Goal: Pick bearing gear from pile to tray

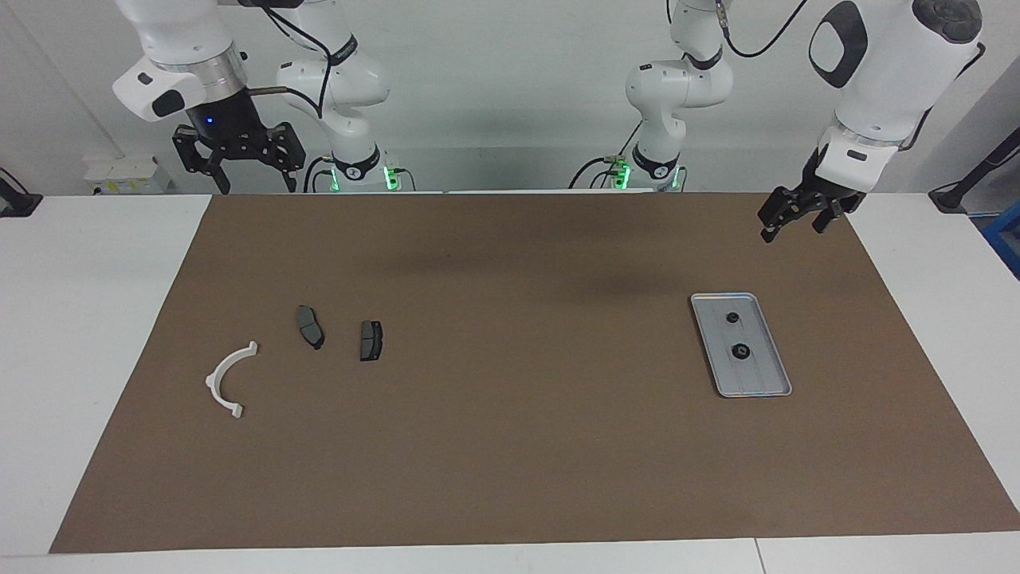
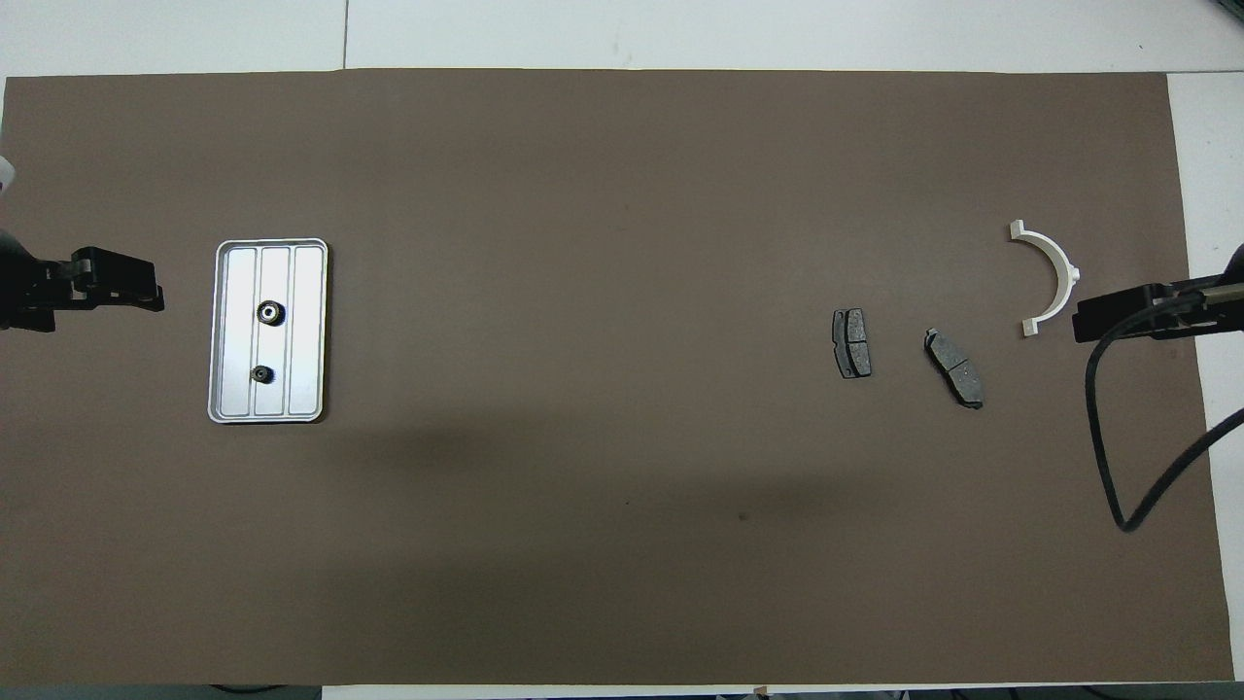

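The grey ridged tray (image 1: pixel 757 383) lies on the brown mat toward the left arm's end and also shows in the overhead view (image 2: pixel 309 331). Two small black bearing gears (image 1: pixel 732 317) (image 1: pixel 741 351) lie in it, also seen in the overhead view (image 2: pixel 269 312) (image 2: pixel 260 373). The pile lies toward the right arm's end: a white half-ring bracket (image 1: pixel 229 379) (image 2: pixel 1050 277) and two dark grey pads (image 1: pixel 310 327) (image 1: pixel 370 340). No black rings show there. My left gripper (image 1: pixel 795 231) (image 2: pixel 155 297) is open and empty, raised over the mat's end beside the tray. My right gripper (image 1: pixel 253 187) (image 2: pixel 1081 326) is open and empty, raised over the mat's end beside the bracket.
The brown mat (image 1: pixel 510 446) covers most of the white table. A black cable (image 2: pixel 1108 437) hangs from the right arm over the mat's end.
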